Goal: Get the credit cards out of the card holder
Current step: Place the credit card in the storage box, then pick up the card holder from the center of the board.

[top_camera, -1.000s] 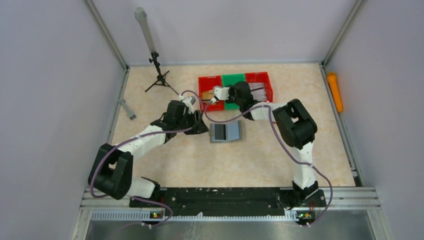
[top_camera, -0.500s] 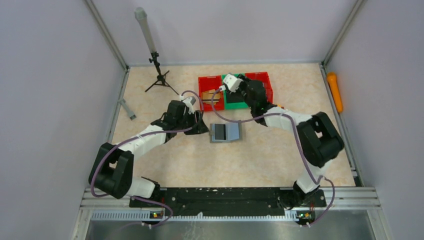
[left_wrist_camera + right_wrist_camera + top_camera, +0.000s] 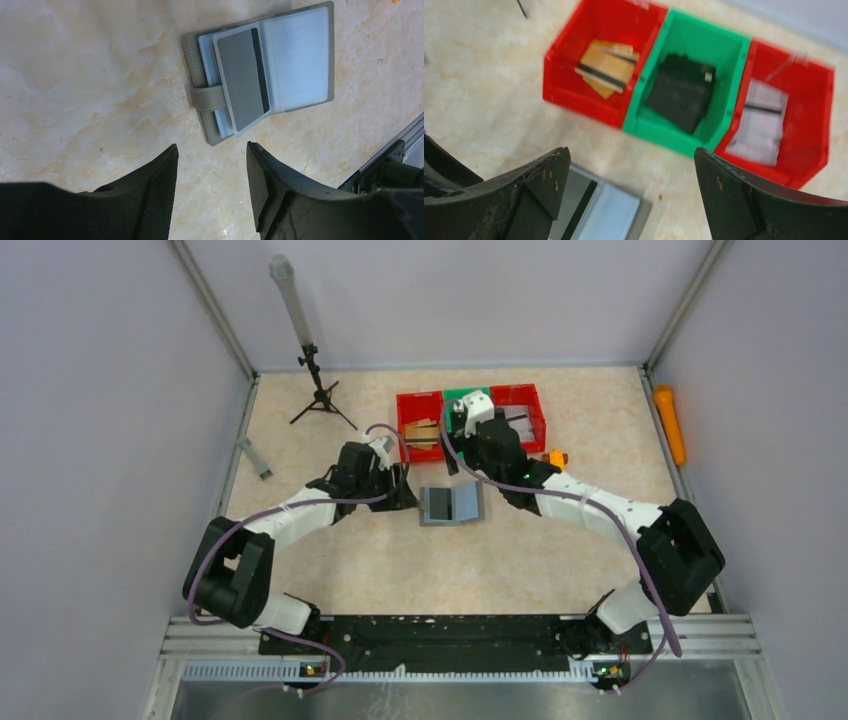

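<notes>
The grey card holder [image 3: 452,504] lies open on the table, tab strap [image 3: 207,96] toward my left gripper. A grey credit card with a black stripe [image 3: 242,80] sits in its top clear pocket. The pocket [image 3: 300,57] beside it looks blank. My left gripper [image 3: 211,150] is open and empty, low over the table just short of the tab edge [image 3: 402,490]. My right gripper [image 3: 631,155] is open wide and empty, raised above the holder's far edge [image 3: 462,445]. The holder's corner [image 3: 609,212] shows between its fingers.
Three bins stand behind the holder. The left red bin [image 3: 574,60] holds tan cards [image 3: 606,67], the green bin [image 3: 719,55] dark flat pieces [image 3: 681,92], the right red bin [image 3: 809,100] white cards [image 3: 759,120]. A black tripod [image 3: 318,390], a grey piece [image 3: 255,458] and orange objects [image 3: 668,420] lie further out.
My right gripper has opened wide and drawn back from over the green bin toward the holder, its arm swinging out to the right. The left arm has barely moved.
</notes>
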